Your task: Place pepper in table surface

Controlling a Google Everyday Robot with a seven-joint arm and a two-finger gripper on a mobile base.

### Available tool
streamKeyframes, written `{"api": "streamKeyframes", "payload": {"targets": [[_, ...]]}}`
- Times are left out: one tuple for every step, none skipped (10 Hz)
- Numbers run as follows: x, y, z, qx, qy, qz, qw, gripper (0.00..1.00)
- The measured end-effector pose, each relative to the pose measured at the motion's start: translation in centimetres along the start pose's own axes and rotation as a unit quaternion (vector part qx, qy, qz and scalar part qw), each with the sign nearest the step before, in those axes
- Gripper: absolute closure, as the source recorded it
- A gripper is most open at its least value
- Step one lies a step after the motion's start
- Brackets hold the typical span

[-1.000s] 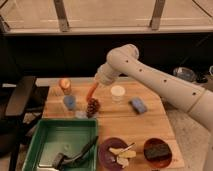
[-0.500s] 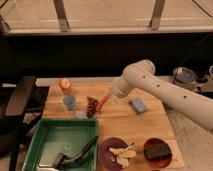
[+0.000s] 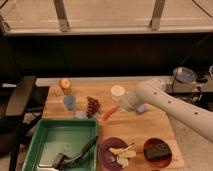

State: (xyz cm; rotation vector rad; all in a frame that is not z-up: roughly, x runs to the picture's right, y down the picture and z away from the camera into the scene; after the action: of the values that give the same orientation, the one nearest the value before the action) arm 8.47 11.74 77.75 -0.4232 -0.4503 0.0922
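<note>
The pepper (image 3: 110, 113) is tilted over the table surface (image 3: 135, 131), pointed tip low and to the left, its upper end at the gripper (image 3: 119, 107). The pepper's upper end vanishes right where the white arm (image 3: 170, 102) finishes; whether it touches the wood I cannot tell. Just left of the pepper sits the dark grape bunch (image 3: 92, 106), then a blue item (image 3: 70, 102), and the peach apple (image 3: 65, 84) farther back. A white cup (image 3: 117, 91) stands behind the gripper. Up front, a green tray (image 3: 35, 142) holds a dark tool (image 3: 75, 155). Beside it are a purple plate (image 3: 106, 152) with pale pieces and a red plate (image 3: 159, 152) bearing a dark sponge.
</note>
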Motion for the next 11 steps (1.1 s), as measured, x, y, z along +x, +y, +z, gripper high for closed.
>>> {"api": "streamKeyframes", "payload": {"targets": [[0.3, 0.2, -0.1, 0.008, -0.005, 0.008, 0.9999, 0.99], [0.6, 0.4, -0.1, 0.014, -0.010, 0.014, 0.9997, 0.95], [0.7, 0.5, 0.1, 0.020, -0.016, 0.019, 0.9995, 0.84], [0.8, 0.6, 0.5, 0.021, -0.021, 0.023, 0.9993, 0.75], [0.9, 0.7, 1.1, 0.022, -0.028, 0.026, 0.9990, 0.65], [1.1, 0.9, 2.0, 0.023, -0.034, 0.031, 0.9987, 0.53], [1.5, 1.1, 2.6, 0.025, -0.037, 0.034, 0.9984, 0.43], [1.7, 1.3, 3.0, 0.026, -0.039, 0.037, 0.9982, 0.38], [2.0, 1.5, 3.8, 0.027, -0.043, 0.043, 0.9978, 0.36], [2.2, 1.7, 4.2, 0.028, -0.045, 0.048, 0.9974, 0.36], [2.4, 1.8, 4.5, 0.030, -0.048, 0.053, 0.9970, 0.36]]}}
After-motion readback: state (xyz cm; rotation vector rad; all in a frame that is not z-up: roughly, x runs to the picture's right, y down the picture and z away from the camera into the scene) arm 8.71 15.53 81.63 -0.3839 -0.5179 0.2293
